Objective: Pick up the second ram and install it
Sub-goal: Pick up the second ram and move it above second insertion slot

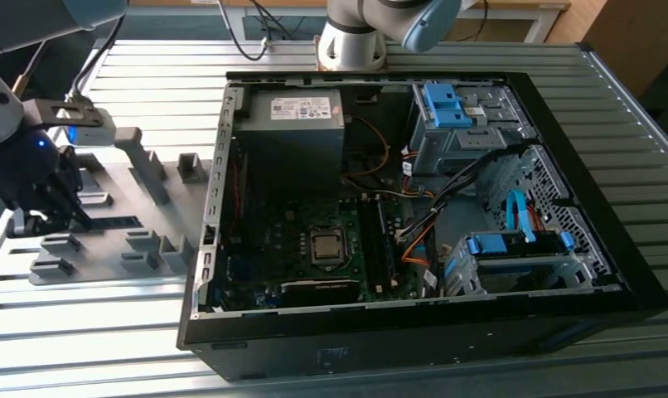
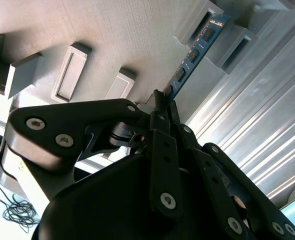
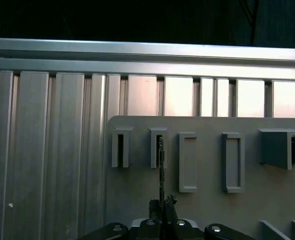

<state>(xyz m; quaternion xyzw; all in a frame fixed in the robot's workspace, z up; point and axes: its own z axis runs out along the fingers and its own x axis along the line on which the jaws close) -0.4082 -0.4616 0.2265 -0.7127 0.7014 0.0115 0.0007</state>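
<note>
Over on the exterior view's left, the arm's dark, multi-link gripper (image 1: pixel 58 214) is down over the flat grey plastic holder plate (image 1: pixel 102 250) with its raised slotted blocks. Its fingers are drawn in narrow, and from the second wrist view I'd say they are pinched on the near end of the second ram (image 2: pixel 195 52), the long, thin, blue circuit-board stick with black chips along its face. The stick runs straight out from between the fingertips, its long axis level, across the downward-pointing gripper (image 2: pixel 163 97). Its far end is free above the grey slotted holder blocks (image 2: pixel 226 34), so it looks gripped and lifted clear of its rest. In the first wrist view the second ram (image 3: pixel 161 165) shows edge-on, held thin edge down, with the gripper (image 3: pixel 162 204) closed about one end and the other end passing above a narrow slot block (image 3: pixel 153 150). Neighbouring blocks stand just beside that one on either side, while the space above the plate looks open. The open black computer case (image 1: pixel 423 336), its green motherboard (image 1: pixel 301 249) exposed, lies well apart toward the exterior view's right across the ribbed aluminium table (image 1: pixel 91 348).
</note>
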